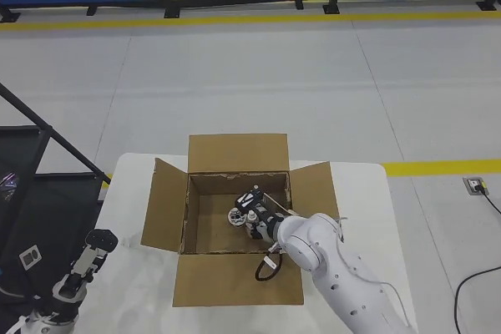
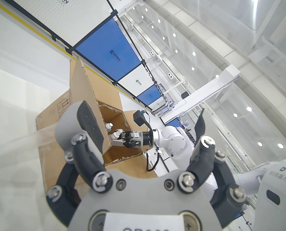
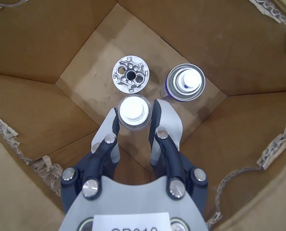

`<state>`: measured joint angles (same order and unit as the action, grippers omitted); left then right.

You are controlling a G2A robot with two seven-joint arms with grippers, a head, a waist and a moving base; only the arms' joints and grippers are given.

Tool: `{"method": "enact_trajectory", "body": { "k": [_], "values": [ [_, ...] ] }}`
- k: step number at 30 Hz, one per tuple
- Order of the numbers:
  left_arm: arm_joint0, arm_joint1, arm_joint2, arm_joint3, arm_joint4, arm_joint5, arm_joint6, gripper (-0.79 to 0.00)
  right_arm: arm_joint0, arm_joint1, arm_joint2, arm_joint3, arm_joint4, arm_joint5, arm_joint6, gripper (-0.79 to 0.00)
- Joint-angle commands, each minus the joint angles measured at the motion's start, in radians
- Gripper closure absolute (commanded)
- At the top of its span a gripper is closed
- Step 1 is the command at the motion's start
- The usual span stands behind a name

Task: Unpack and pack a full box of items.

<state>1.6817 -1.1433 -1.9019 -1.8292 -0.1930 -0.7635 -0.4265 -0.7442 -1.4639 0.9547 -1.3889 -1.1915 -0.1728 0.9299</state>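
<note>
Two fingers [image 3: 156,114] of our right gripper [image 3: 136,110] are opening around the white-capped bottle [image 3: 132,111] inside the cardboard box [image 3: 36,29]; we should lift straight, clearing the spray can [image 3: 185,82]; left gripper [image 2: 143,111] wide open, empty

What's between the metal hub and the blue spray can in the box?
Nothing: the right wrist view shows bare box floor between the metal hub and the blue spray can. They stand apart, not touching.

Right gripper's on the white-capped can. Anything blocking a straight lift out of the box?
Nothing visible does. The right gripper is opening around the white-capped can; the metal disc and blue can stand beside it, and the box flaps are open.
</note>
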Motion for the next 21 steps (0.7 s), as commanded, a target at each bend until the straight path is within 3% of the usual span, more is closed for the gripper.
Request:
{"method": "enact_trajectory", "body": {
  "k": [1, 3, 7, 10, 12, 13, 17, 21],
  "values": [
    [0.0, 0.0, 0.0, 0.0, 0.0, 0.0, 0.0, -0.785, -0.002, 0.0, 0.002, 0.001, 0.0, -0.003, -0.003, -0.363],
    [0.0, 0.0, 0.0, 0.0, 0.0, 0.0, 0.0, -0.785, -0.006, 0.002, 0.005, -0.004, -0.001, -0.007, -0.003, -0.403],
    [0.0, 0.0, 0.0, 0.0, 0.0, 0.0, 0.0, -0.785, -0.021, 0.006, 0.016, -0.035, -0.007, -0.017, -0.006, -0.57],
    [0.0, 0.0, 0.0, 0.0, 0.0, 0.0, 0.0, -0.785, -0.039, 0.011, 0.032, -0.084, -0.01, -0.035, -0.017, -0.622],
    [-0.007, -0.001, -0.015, -0.002, 0.038, 0.016, 0.03, -0.785, -0.061, 0.017, 0.051, -0.139, -0.01, -0.05, -0.03, -0.705],
    [-0.009, -0.002, -0.017, -0.002, 0.073, 0.028, 0.046, -0.785, -0.074, 0.021, 0.063, -0.171, -0.007, -0.055, -0.036, -0.785],
    [-0.03, -0.008, -0.003, -0.012, 0.227, 0.085, 0.126, -0.785, -0.141, 0.036, 0.124, -0.313, 0.005, -0.076, -0.076, -0.785],
    [-0.055, -0.011, 0.053, -0.028, 0.333, 0.134, 0.131, -0.785, -0.236, 0.051, 0.21, -0.453, 0.05, -0.093, -0.183, -0.785]
  ]
}}
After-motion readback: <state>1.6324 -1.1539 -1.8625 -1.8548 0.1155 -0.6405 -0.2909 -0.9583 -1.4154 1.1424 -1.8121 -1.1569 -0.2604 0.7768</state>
